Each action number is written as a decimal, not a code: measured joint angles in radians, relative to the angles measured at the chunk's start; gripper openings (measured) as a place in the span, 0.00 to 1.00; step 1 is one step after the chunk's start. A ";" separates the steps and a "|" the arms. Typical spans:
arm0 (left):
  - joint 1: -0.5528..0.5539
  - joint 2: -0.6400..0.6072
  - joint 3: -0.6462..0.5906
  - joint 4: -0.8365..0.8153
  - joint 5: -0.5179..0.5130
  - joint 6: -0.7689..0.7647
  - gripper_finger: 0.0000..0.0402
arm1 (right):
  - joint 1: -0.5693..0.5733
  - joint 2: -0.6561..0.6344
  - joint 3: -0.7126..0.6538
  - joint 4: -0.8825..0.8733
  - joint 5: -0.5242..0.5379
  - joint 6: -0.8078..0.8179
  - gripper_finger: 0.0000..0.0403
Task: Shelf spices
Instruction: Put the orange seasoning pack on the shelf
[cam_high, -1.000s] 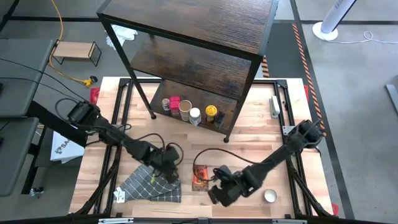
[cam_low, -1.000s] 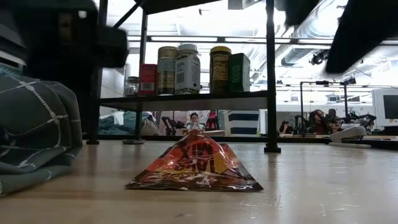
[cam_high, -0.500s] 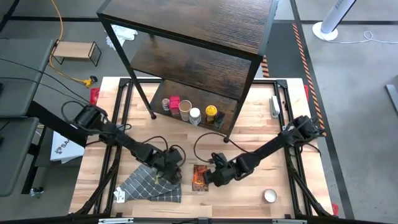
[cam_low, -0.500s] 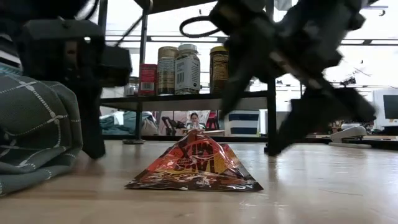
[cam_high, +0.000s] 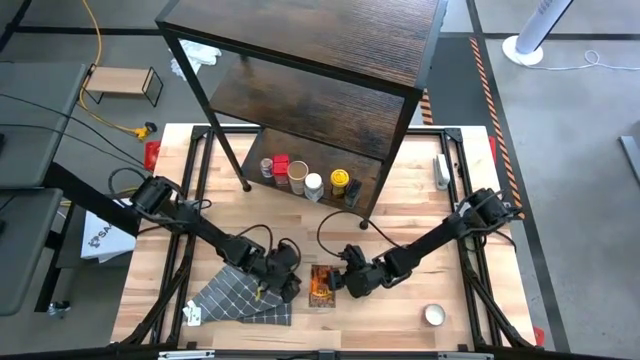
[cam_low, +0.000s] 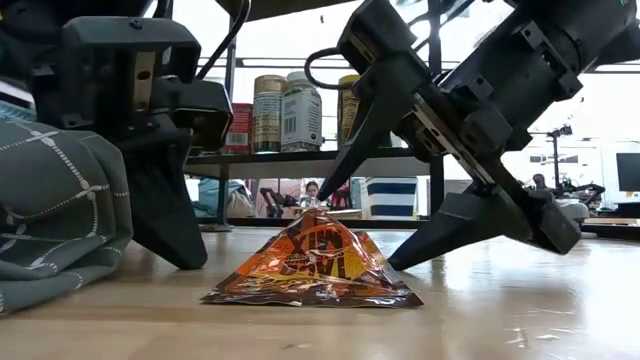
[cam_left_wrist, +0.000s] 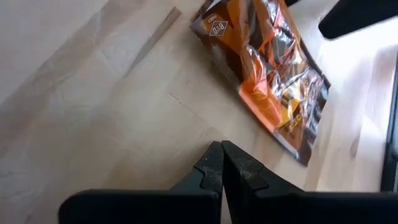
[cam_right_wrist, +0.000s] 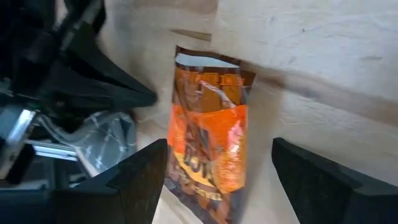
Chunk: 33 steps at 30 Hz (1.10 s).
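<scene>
An orange and dark foil packet lies flat on the wooden table, between my two grippers. My left gripper is shut, its tips down close to the table top just left of the packet. My right gripper is open and slants down from the right. Its fingers stand on either side of the packet without touching it. Several spices stand in a row on the lowest board of the shelf, and they show as jars in the low view.
A grey checked cloth lies bunched at the near left, close behind my left gripper. A small round white tin sits near the front right. The shelf's black legs stand on the table's far half. A small light-wood stand is off the table.
My right gripper has come down and toward the table's left, turning as it went, until its fingers stand about the packet. My left gripper has sunk toward the table and moved a little toward the packet, staying shut. The packet has not moved.
</scene>
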 joint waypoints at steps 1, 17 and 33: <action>0.000 0.009 0.000 0.015 -0.003 -0.012 0.00 | 0.002 0.001 -0.002 0.006 0.005 0.001 0.72; 0.019 0.164 0.169 0.029 -0.002 0.027 0.00 | 0.001 0.069 -0.001 0.153 -0.009 -0.014 0.61; 0.037 -0.064 0.163 -0.222 0.118 0.312 0.00 | 0.058 -0.053 -0.008 0.053 -0.025 -0.133 0.03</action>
